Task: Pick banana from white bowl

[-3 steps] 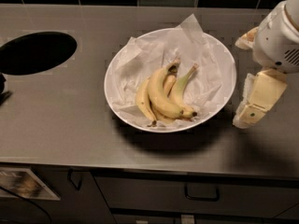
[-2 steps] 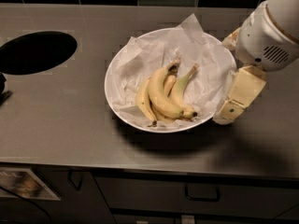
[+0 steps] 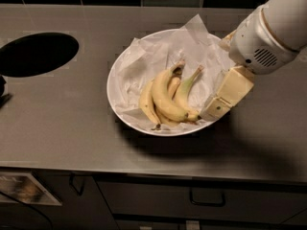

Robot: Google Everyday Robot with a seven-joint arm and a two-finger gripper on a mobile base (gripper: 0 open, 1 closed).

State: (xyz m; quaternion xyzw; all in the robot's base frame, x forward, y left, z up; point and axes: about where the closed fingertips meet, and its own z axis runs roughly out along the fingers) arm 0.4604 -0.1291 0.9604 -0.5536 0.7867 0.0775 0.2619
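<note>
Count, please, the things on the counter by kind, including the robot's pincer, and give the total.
Bananas: 4 (green-stemmed banana, thick banana, pale banana, small banana tucked behind), all in the bowl
White bowl: 1
Paper liner: 1
Pincer: 1, at the bowl's right rim, beside the green-stemmed banana
Total: 7

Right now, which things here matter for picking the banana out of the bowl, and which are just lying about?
Job: banana with the long green stem; white bowl; gripper, at the bowl's right rim.
Lying about: thick banana; pale banana; small banana tucked behind; paper lining; round hole in the counter.
</note>
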